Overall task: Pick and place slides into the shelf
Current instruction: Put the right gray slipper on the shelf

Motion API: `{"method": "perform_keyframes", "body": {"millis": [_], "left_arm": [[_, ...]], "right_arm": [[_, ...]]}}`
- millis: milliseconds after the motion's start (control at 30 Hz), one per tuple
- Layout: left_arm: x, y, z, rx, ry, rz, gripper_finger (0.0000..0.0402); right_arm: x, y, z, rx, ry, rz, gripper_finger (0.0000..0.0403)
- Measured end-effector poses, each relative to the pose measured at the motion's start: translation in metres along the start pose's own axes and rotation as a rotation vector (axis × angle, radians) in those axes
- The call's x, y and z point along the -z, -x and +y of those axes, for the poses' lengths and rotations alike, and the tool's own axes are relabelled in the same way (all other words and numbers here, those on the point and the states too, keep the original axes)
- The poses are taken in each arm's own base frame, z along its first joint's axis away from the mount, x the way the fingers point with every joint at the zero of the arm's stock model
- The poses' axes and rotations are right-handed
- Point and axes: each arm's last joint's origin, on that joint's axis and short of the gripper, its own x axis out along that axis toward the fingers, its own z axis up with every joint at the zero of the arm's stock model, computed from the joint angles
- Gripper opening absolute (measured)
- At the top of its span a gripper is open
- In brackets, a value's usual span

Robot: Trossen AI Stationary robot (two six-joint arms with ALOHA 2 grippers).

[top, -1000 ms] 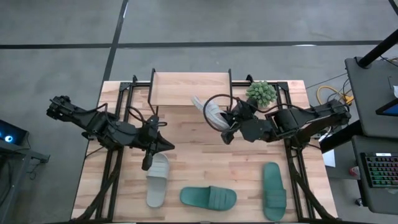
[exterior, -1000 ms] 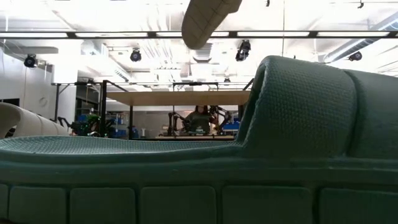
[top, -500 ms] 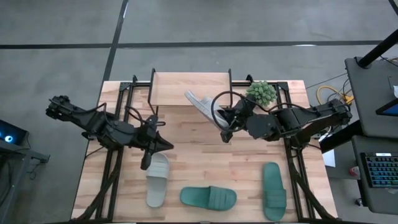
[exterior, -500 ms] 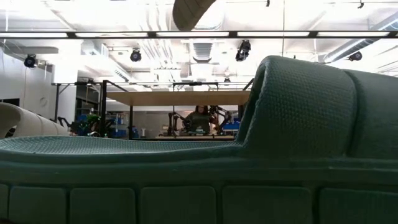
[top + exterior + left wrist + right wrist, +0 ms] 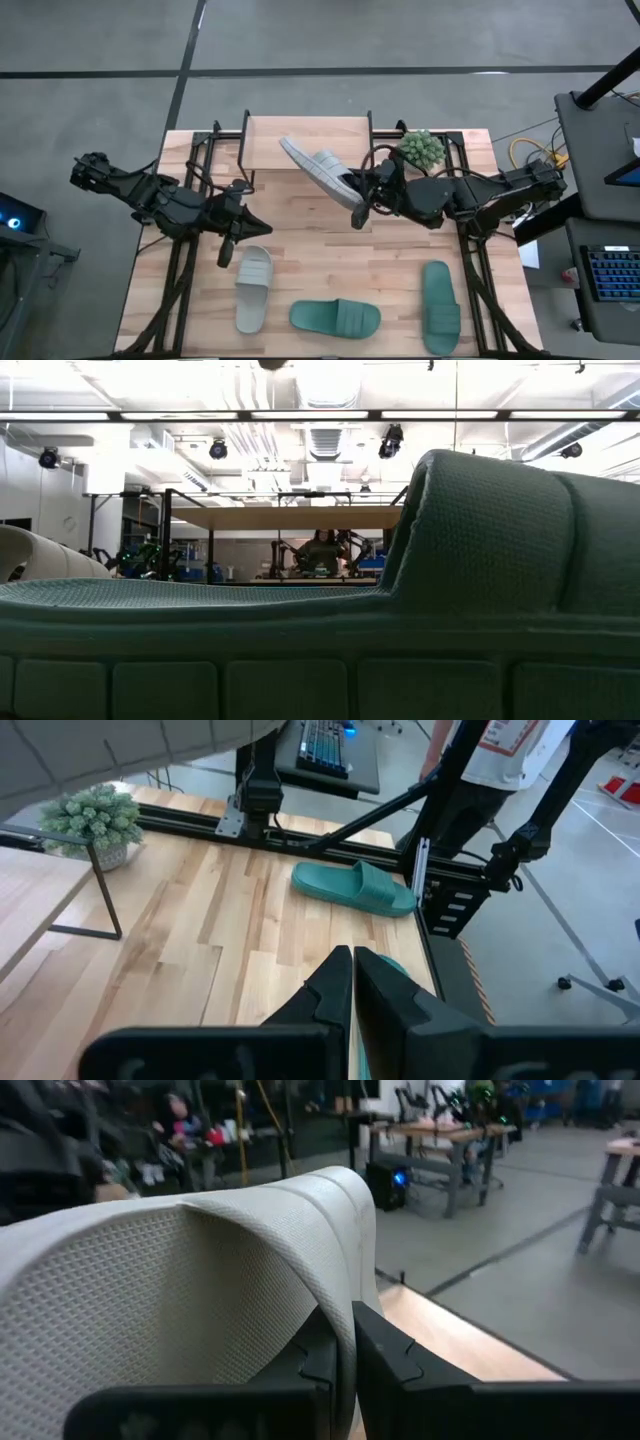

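So my right claw [image 5: 358, 192] is clamped on a pale slide [image 5: 320, 170], pinching the edge of its ribbed strap, and it's hanging tilted in the air right over the near edge of the shelf [image 5: 305, 140]. Foam like this feels like nothing, I'd guess: light, squishy, a bit floppy, so a thin pinch on the strap lets the sole swing around (the strap is still the obvious handle, it stands up off the footbed). Grippy rather than slick, and nothing to break.

My left claw [image 5: 232, 247] is closed on nothing, parked above the table [image 5: 300, 250] just beside the toe of the other pale slide [image 5: 251, 290]. The two teal ones sit along the near edge, one lying crosswise [image 5: 335, 318] and one lengthwise [image 5: 440, 306], both well apart from the shelf.

Stuff to watch: a little potted plant [image 5: 420, 149] just beside the shelf's right end, close to my right arm, and the shelf's thin black legs.
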Motion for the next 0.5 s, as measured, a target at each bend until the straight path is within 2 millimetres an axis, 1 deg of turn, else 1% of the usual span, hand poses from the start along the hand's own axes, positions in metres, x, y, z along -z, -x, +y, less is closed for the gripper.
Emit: {"method": "perform_keyframes", "body": {"millis": [100,300,500], "left_arm": [[0.0,0.002,0.001,0.001,0.0,-0.003,0.0],[0.003,0.011,0.005,0.007,0.005,-0.019,0.0],[0.002,0.021,0.008,0.006,0.004,-0.048,0.0]], "right_arm": [[-0.007,0.003,-0.002,-0.016,-0.003,-0.036,0.0013],[-0.019,0.012,-0.006,-0.125,0.003,-0.115,0.0013],[-0.022,0.025,-0.016,-0.262,-0.039,-0.25,0.0013]]}}
